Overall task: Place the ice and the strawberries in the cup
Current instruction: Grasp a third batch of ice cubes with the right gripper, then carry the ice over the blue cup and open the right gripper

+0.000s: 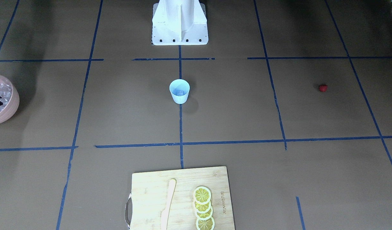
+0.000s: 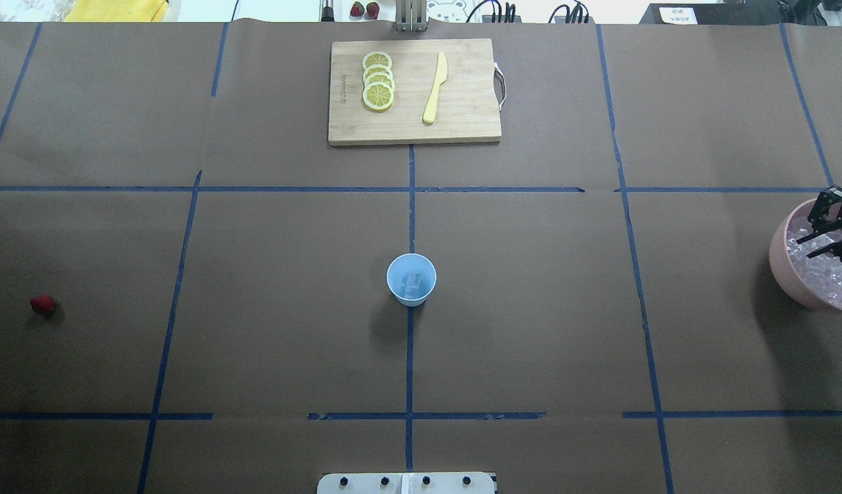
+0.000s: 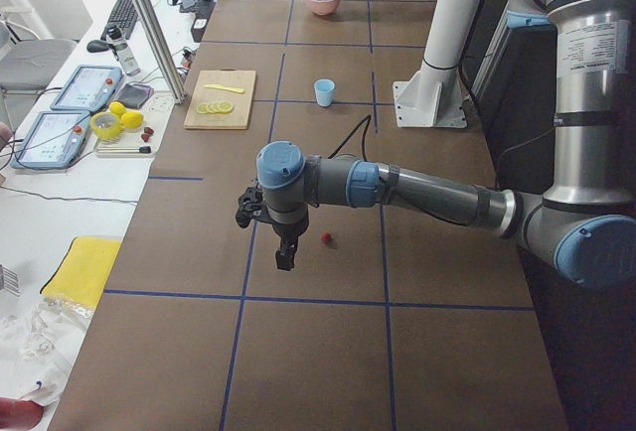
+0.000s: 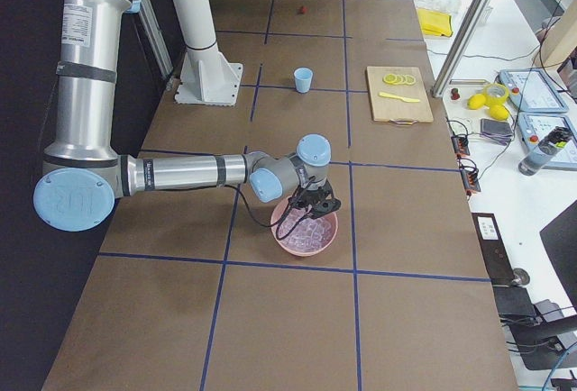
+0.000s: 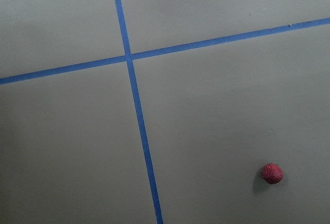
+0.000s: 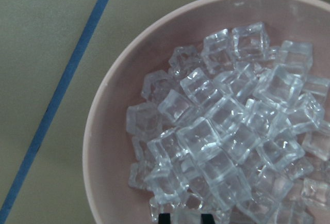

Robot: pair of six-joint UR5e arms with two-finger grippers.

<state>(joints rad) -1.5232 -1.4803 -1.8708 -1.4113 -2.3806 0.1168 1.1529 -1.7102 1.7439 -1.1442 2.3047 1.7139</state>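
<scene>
The pale blue cup (image 2: 411, 279) stands upright at the table's middle with a clear ice cube (image 2: 413, 280) inside; it also shows in the front view (image 1: 179, 91). The pink bowl (image 2: 798, 281) at the robot's right holds several ice cubes (image 6: 221, 131). My right gripper (image 2: 810, 245) hangs over the bowl, its fingers closed on an ice cube. One strawberry (image 2: 43, 305) lies on the table at the far left and shows in the left wrist view (image 5: 271, 173). My left gripper (image 3: 285, 254) hovers beside the strawberry (image 3: 326, 240); I cannot tell whether it is open.
A wooden cutting board (image 2: 462, 116) at the far side carries lemon slices (image 2: 378, 81) and a pale knife (image 2: 435, 88). Blue tape lines cross the brown table. The robot's white base (image 1: 180, 24) stands at the near edge.
</scene>
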